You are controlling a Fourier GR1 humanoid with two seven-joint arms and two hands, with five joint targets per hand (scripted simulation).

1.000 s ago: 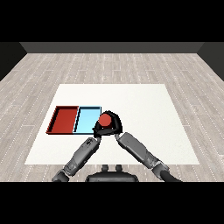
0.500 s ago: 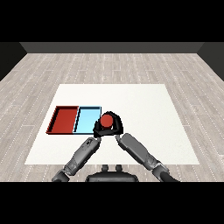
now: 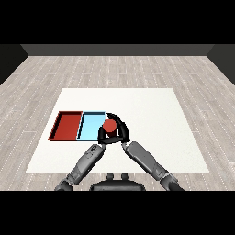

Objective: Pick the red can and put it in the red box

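no text, labels or numbers readable — none.

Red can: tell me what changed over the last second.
The red can moved slightly left, now at the light blue tray's right edge. The right hand's fingers are opening away from it. The left hand is beside it, fingers cannot be told; the red tray has not moved.

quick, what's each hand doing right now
Right hand: opening, letting go of the red can.
Left hand: beside the can; fingers cannot be told.
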